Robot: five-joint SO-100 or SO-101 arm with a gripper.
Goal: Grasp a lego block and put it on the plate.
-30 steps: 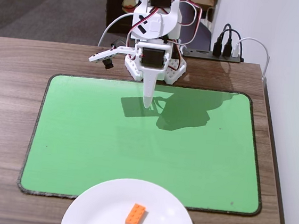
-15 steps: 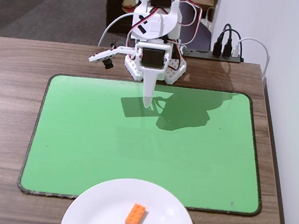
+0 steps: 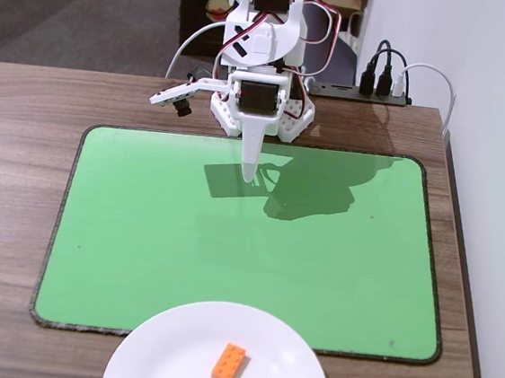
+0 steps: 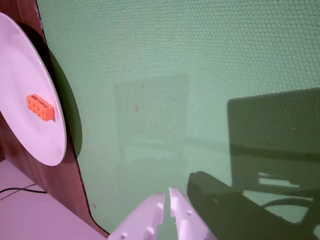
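Plate [image 3: 173, 343] cut off by bottom edge in fixed view, by left edge in wrist view.

A dark brown wood-grain table [image 3: 19, 174] is carrying everything in the fixed view. A rectangular green mat with rounded corners and a dark edge [image 3: 140, 231] is lying flat on it, taking up most of the middle; in the wrist view its surface [image 4: 200, 75] is showing a fine honeycomb texture. The white base of the robot arm [image 3: 262, 118] is sitting on the wood just beyond the mat's far edge. A large plain white round plate [image 3: 153, 359] is resting at the near edge, overlapping the mat's border and partly cut off by the frame.
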